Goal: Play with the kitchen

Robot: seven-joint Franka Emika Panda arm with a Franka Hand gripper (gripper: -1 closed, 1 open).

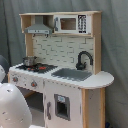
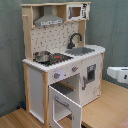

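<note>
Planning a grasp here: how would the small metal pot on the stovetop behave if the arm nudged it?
The pot looks small and shiny, so probably light and slippery. It would likely slide across the flat stovetop rather than tip, being squat.

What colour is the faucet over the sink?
Black; the faucet stands out best against the pale backsplash in the first exterior view.

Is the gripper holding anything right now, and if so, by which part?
Cannot be told. Only part of the white arm shows at the second exterior view's right edge, apart from the kitchen; the gripper can't be made out.

Open oven door jutting forward below the kitchen, floor beside bare.
</note>
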